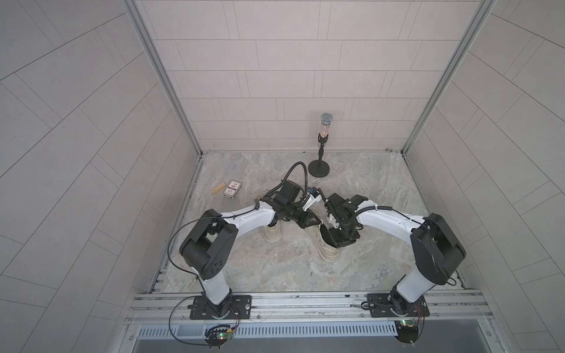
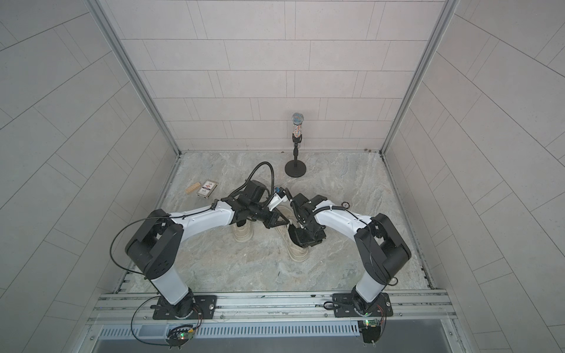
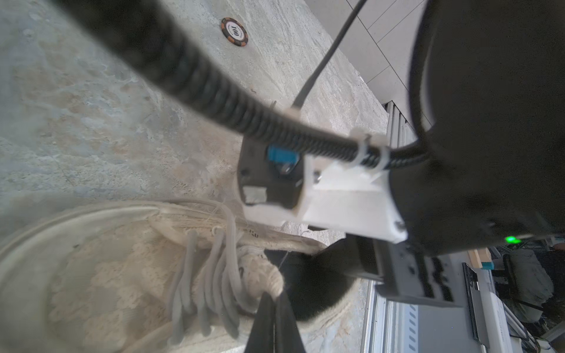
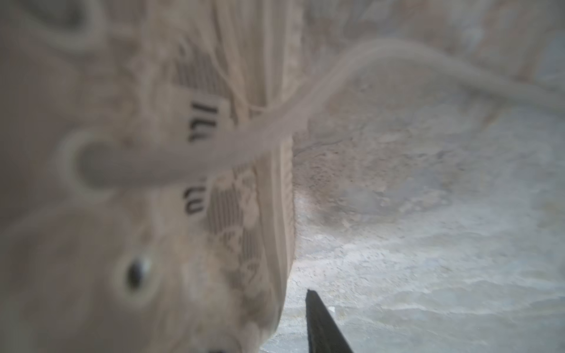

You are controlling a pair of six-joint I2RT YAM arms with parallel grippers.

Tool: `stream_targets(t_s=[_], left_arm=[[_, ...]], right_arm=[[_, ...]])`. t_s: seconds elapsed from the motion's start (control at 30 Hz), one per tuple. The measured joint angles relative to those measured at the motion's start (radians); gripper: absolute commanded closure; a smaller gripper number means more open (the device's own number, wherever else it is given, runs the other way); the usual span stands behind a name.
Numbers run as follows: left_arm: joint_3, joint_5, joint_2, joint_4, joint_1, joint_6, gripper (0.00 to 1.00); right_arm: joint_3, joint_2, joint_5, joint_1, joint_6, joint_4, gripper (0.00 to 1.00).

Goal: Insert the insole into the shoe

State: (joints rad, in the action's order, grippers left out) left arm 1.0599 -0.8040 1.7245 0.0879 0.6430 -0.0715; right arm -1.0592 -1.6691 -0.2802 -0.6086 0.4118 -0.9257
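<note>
Insole (image 3: 315,284), black, sits partly inside the shoe (image 3: 107,275) on the tabletop (image 3: 91,91); you have its heel left to press flat, I think. Left jaws are closed on the tongue (image 3: 266,275); right jaws I cannot tell.

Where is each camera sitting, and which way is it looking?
Top views: high above the robot's bases, looking down on the table; left arm, right arm and the shoe show in both.
Left wrist: on the left arm, looking along the shut left gripper at the shoe's laces; the right arm is ahead.
Right wrist: on the right arm, pressed close to the blurry shoe side; one black finger shows.
Shared: every view catches that shoe.
</note>
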Motion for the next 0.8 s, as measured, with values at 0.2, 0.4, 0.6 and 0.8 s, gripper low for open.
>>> stream_targets(t_s=[0.2, 0.4, 0.6, 0.8], left_arm=[[0.000, -0.008, 0.000, 0.007, 0.000, -0.005, 1.00], [0.000, -0.015, 0.000, 0.006, -0.001, 0.001, 1.00], [0.000, -0.012, 0.000, 0.007, -0.001, 0.010, 1.00], [0.000, -0.002, 0.000, 0.020, 0.000, 0.024, 1.00]], right_arm=[[-0.063, -0.042, 0.009, 0.011, -0.004, -0.055, 0.48], [-0.161, -0.044, 0.017, 0.030, 0.017, -0.039, 0.61], [-0.169, -0.073, 0.005, 0.046, 0.009, -0.026, 0.83], [-0.108, -0.061, -0.029, 0.028, -0.002, 0.001, 0.79]])
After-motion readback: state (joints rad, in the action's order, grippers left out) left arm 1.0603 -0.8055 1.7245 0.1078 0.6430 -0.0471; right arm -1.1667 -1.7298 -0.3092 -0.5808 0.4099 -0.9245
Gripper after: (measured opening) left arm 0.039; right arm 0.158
